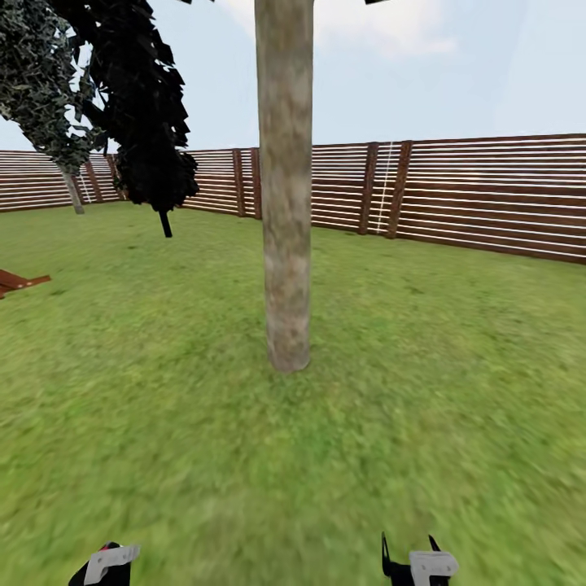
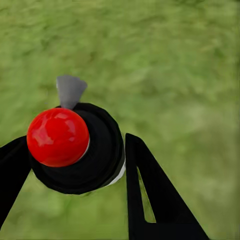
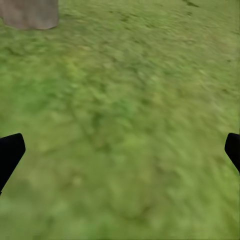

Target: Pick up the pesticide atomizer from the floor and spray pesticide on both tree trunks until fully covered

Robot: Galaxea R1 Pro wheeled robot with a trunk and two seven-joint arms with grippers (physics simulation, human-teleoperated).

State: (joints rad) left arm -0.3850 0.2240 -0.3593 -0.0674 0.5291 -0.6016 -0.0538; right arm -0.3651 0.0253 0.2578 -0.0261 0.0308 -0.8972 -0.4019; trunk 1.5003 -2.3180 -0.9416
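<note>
The left gripper (image 2: 75, 165) has the pesticide atomizer (image 2: 77, 150) clamped between its 2 black fingers (image 2: 150, 195), 1 on each side of the round black body. The red ball cap (image 2: 58, 136) sits on top and a small grey nozzle (image 2: 70, 90) pokes out beyond the fingers, over blurry green lawn (image 2: 180, 75). So the pickup looks done, and the spraying step is the one in hand.

In the head view, the tree trunk (image 1: 285, 187) stands straight ahead, thick and mottled grey-brown, well beyond both sets of fingers, with the brown slatted fence (image 1: 488, 195) behind it. A narrow black-leaved tree (image 1: 146, 106) stands further off on the left-arm side; that is not a target.

The right gripper (image 3: 120, 150) hangs low over grass, fingers spread wide and holding nothing. In the right wrist view the base of the trunk (image 3: 30, 12) shows well ahead of those fingers.

My read: only 1 thick trunk is in sight here, and its bark shows no visible coating I can make out. The next move calls for lifting the left arm, aiming that nozzle at the trunk, and probably closing the gap first. The 2nd tree must be found afterwards.
</note>
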